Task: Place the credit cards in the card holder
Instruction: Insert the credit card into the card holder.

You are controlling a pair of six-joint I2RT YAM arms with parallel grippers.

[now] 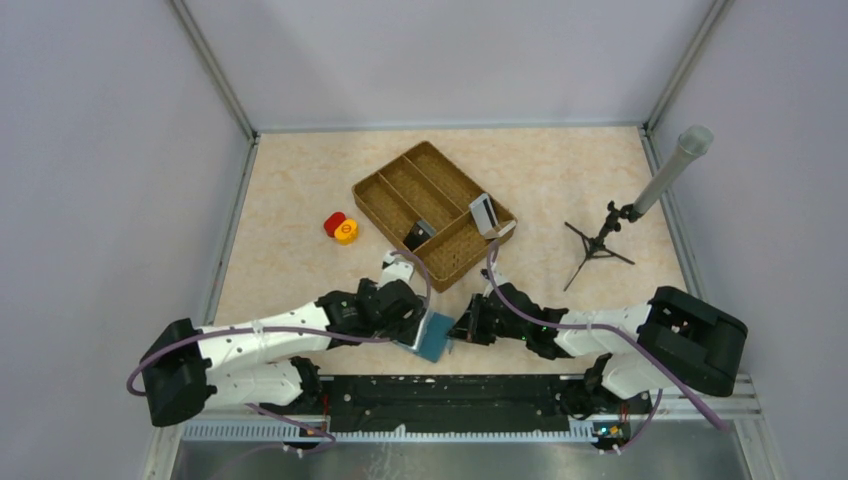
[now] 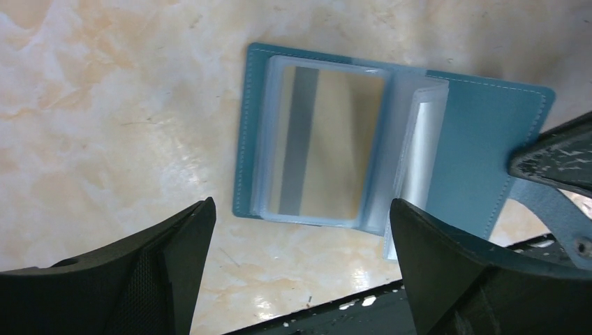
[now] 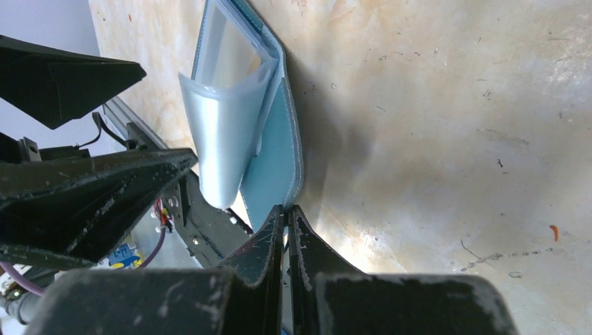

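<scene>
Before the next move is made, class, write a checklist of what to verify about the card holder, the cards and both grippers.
Card holder lies open on the table: ok.
Right gripper shut on its cover edge: ok.
Left gripper open, empty, above it: ok.
Tan card seated in clear sleeve: ok.
All cards stowed: not ok, pale card stands in woven tray.
Next sleeve free: cannot tell.
</scene>
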